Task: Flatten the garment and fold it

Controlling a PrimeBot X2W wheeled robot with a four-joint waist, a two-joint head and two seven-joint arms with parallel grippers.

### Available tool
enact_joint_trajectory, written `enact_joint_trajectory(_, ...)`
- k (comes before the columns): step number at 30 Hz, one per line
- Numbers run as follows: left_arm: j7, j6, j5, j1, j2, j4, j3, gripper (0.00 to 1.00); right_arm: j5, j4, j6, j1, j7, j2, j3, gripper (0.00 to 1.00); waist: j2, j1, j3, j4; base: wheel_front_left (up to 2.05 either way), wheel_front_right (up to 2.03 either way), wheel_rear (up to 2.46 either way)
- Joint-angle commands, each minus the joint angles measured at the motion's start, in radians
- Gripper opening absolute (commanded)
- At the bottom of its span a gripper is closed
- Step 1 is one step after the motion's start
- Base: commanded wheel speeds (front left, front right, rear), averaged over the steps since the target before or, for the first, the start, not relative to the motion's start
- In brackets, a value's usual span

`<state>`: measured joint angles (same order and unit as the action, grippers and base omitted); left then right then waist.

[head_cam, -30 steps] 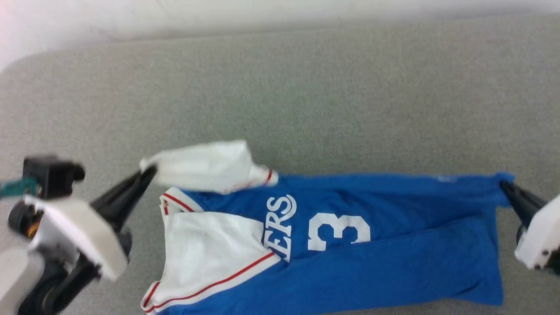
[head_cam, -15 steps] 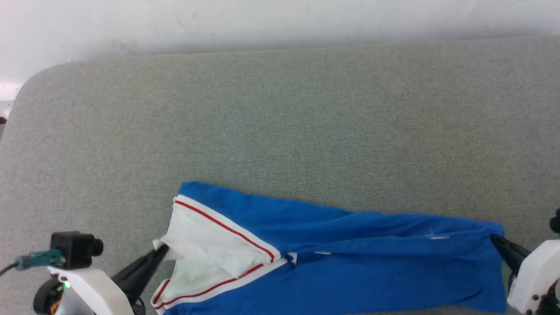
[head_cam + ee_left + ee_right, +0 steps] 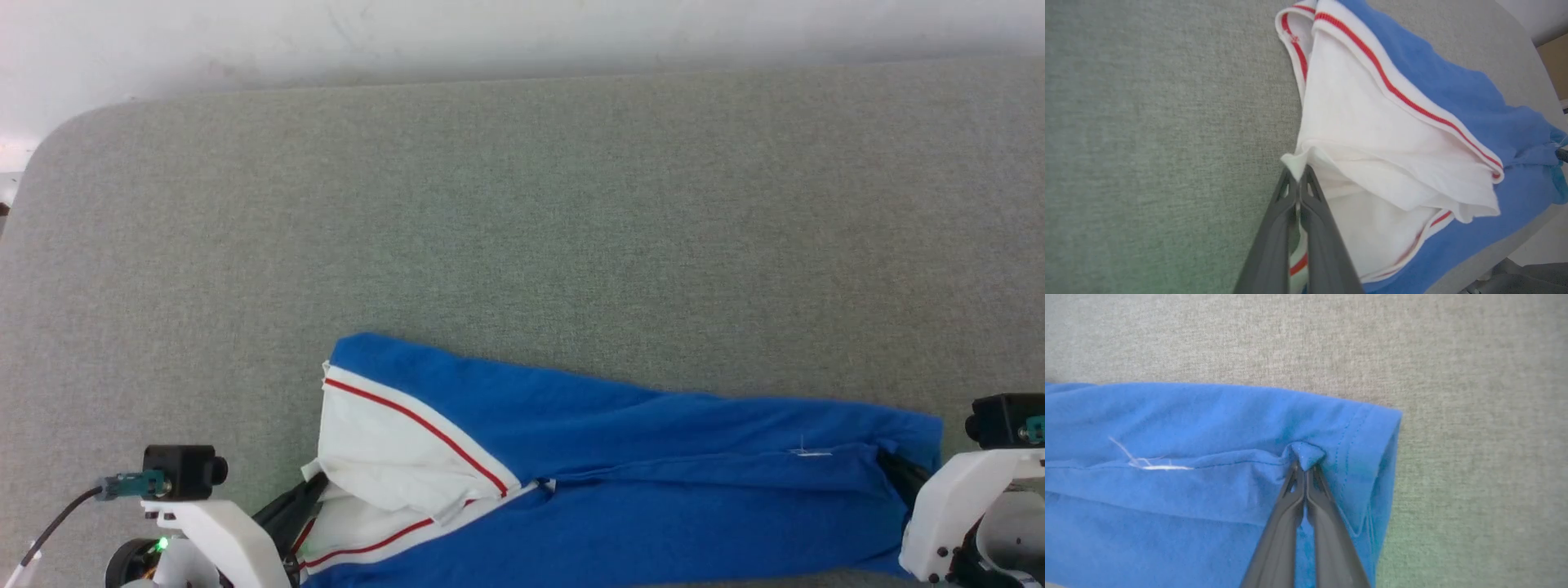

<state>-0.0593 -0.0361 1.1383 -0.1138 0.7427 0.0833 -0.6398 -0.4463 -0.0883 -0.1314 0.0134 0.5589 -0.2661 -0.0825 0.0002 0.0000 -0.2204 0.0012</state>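
The garment (image 3: pixel 620 490), a royal-blue jersey with white sleeves and thin red stripes, lies folded lengthwise along the near edge of the grey surface. My left gripper (image 3: pixel 314 488) sits at its left end, shut on a corner of the white sleeve (image 3: pixel 1295 163), with the sleeve cloth (image 3: pixel 1380 163) bunched beside it. At the right end my right gripper (image 3: pixel 890 467) is shut on a pinch of blue hem (image 3: pixel 1306 454), over the blue cloth (image 3: pixel 1188 449). The printed lettering is hidden inside the fold.
The grey fabric-covered surface (image 3: pixel 522 204) stretches wide beyond the garment, with a rounded far-left corner (image 3: pixel 57 139) and a pale wall behind. The garment's lower edge (image 3: pixel 1461 261) lies on the surface.
Both grippers carried the top edge toward me, folding the jersey over itself so the lettering and number are covered. The camera view shifted too.
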Motion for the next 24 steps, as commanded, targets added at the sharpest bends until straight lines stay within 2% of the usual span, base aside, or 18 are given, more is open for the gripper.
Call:
enact_joint_trajectory(1, 0.014, 0.006, -0.011, -0.02, -0.012, 0.014, -0.001, 0.76, 0.007, -0.013, 0.001, -0.02, -0.013, 0.006, -0.002, 1.0, -0.0002, 0.0, -0.005, -0.001, 0.0, 0.0, 0.0)
enact_joint_trajectory(2, 0.022, 0.008, -0.01, -0.023, -0.024, 0.023, 0.0, 1.0, 0.006, -0.022, 0.001, -0.025, -0.022, 0.008, -0.006, 1.0, -0.0002, 0.0, -0.006, -0.001, 0.0, 0.0, 0.0)
enact_joint_trajectory(5, 0.048, 0.011, -0.019, -0.024, -0.034, 0.023, 0.002, 1.0, -0.004, -0.017, 0.001, -0.026, -0.04, 0.013, -0.011, 1.0, -0.0002, 0.0, -0.007, -0.003, 0.0, 0.0, 0.0)
enact_joint_trajectory(8, 0.13, -0.017, -0.031, -0.01, -0.033, -0.018, 0.046, 1.0, -0.025, 0.035, 0.001, -0.007, -0.051, 0.024, -0.034, 1.0, -0.0002, 0.0, -0.002, -0.004, 0.0, 0.0, 0.0)
enact_joint_trajectory(11, 0.247, -0.078, -0.065, 0.019, -0.026, -0.081, 0.108, 1.0, -0.044, 0.107, 0.001, 0.037, -0.05, 0.041, -0.07, 1.0, -0.0002, 0.0, 0.005, -0.004, 0.0, 0.0, 0.0)
enact_joint_trajectory(14, 0.307, -0.161, -0.128, 0.056, -0.033, -0.157, 0.182, 1.0, -0.044, 0.178, 0.001, 0.088, -0.051, 0.063, -0.115, 1.0, -0.0002, 0.0, 0.014, -0.003, 0.0, 0.0, 0.0)
enact_joint_trajectory(17, 0.32, -0.239, -0.255, 0.093, -0.065, -0.242, 0.278, 1.0, -0.013, 0.229, 0.001, 0.127, -0.057, 0.087, -0.16, 1.0, -0.0002, 0.0, 0.022, -0.004, 0.0, 0.0, 0.0)
enact_joint_trajectory(19, 0.32, -0.273, -0.367, 0.12, -0.119, -0.31, 0.357, 1.0, 0.007, 0.242, 0.001, 0.14, -0.061, 0.111, -0.19, 1.0, -0.0002, 0.0, 0.024, -0.006, 0.0, 0.0, 0.0)
enact_joint_trajectory(24, 0.321, -0.279, -0.602, 0.208, -0.225, -0.396, 0.441, 1.0, 0.058, 0.212, 0.001, 0.146, -0.055, 0.154, -0.226, 1.0, -0.0002, 0.0, 0.019, 0.0, 0.0, 0.0, 0.0)
